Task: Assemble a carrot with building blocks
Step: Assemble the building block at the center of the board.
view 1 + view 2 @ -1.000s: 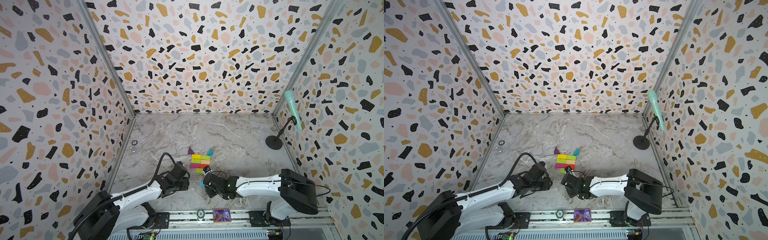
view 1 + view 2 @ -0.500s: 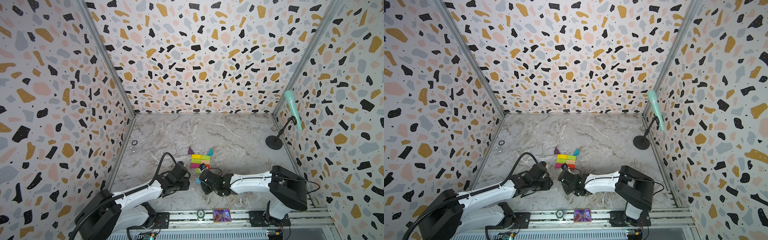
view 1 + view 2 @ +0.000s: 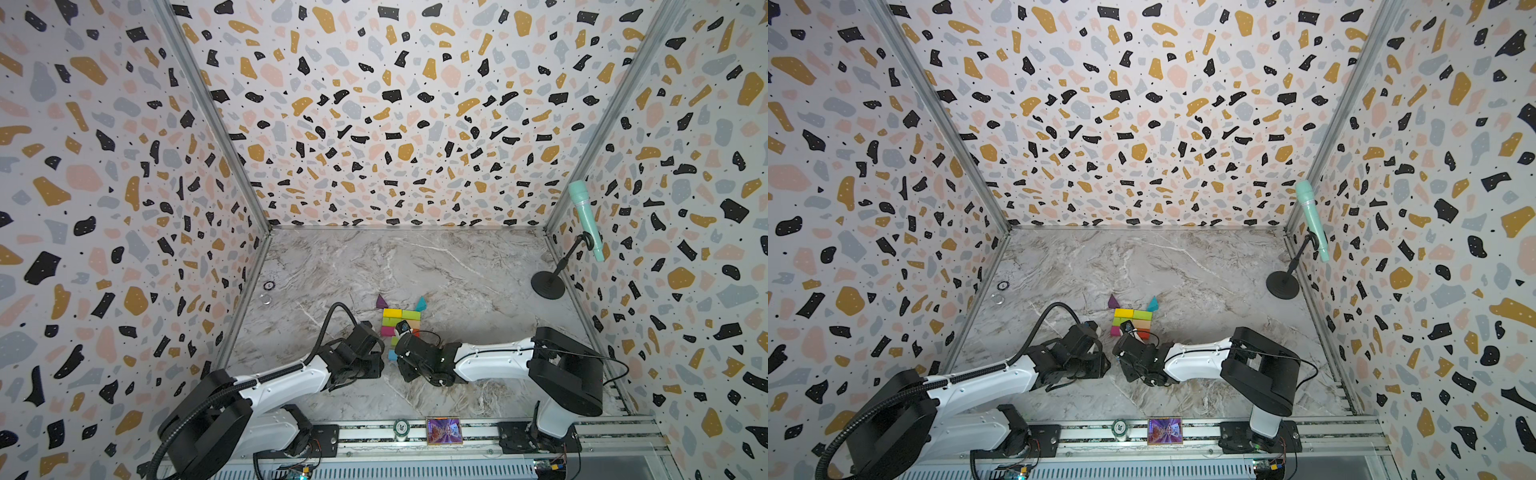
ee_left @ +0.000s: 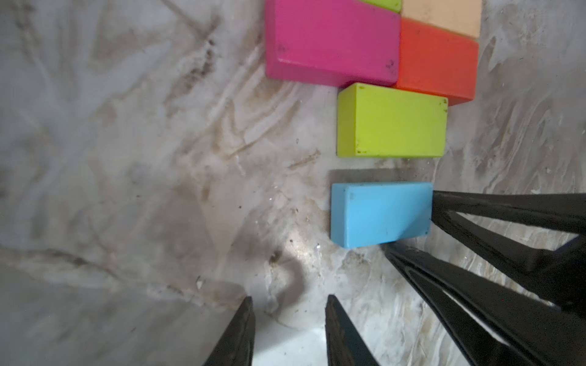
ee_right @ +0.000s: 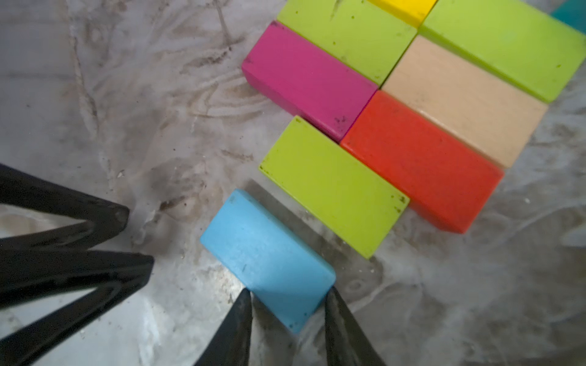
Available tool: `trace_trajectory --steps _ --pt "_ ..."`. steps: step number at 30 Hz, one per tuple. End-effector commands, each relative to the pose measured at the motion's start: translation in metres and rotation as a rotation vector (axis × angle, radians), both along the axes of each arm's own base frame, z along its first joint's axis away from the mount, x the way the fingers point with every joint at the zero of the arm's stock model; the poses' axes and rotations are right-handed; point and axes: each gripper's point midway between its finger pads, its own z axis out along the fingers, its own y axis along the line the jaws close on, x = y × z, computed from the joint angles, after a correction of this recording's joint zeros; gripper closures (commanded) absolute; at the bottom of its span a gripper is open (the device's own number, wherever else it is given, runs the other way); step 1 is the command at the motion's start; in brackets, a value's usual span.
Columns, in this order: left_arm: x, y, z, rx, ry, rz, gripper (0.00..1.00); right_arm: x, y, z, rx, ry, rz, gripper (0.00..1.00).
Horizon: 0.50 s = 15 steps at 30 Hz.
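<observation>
The carrot (image 3: 401, 320) lies flat on the marble floor: rows of yellow, lime green, tan, magenta and red bricks, with a purple wedge (image 3: 381, 301) and a teal wedge (image 3: 421, 304) at its far end. A single lime green brick (image 5: 333, 187) sits below the magenta brick (image 4: 333, 41) and red brick (image 4: 437, 60). My right gripper (image 5: 287, 296) is shut on one end of the blue brick (image 4: 380, 214), which sits a small gap short of that green brick and looks slightly tilted. Beside it, my left gripper (image 4: 288, 301) is open over bare floor with nothing between its fingers.
A mint microphone (image 3: 584, 216) on a black stand (image 3: 548, 284) is at the right wall. Two small rings (image 3: 269, 285) lie by the left wall. Patterned walls close three sides. The rail with a small card (image 3: 444, 430) runs along the front.
My right arm swung left and carried the blue brick closer to the single green brick. The left gripper's fingers narrowed slightly; the left arm barely moved.
</observation>
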Motion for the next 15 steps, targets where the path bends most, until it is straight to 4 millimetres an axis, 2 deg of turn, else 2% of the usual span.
trace_trajectory --steps 1,8,15 --pt "0.006 -0.009 0.006 -0.015 -0.020 -0.026 0.62 0.000 -0.011 -0.013 -0.053 0.033 -0.031 0.61" --pt "0.014 -0.015 0.009 -0.019 -0.032 -0.023 0.64 0.004 -0.014 -0.013 -0.056 0.032 -0.052 0.61" --pt "0.027 -0.014 0.023 -0.008 -0.087 0.017 0.75 0.005 -0.017 -0.012 -0.053 0.034 -0.064 0.61"
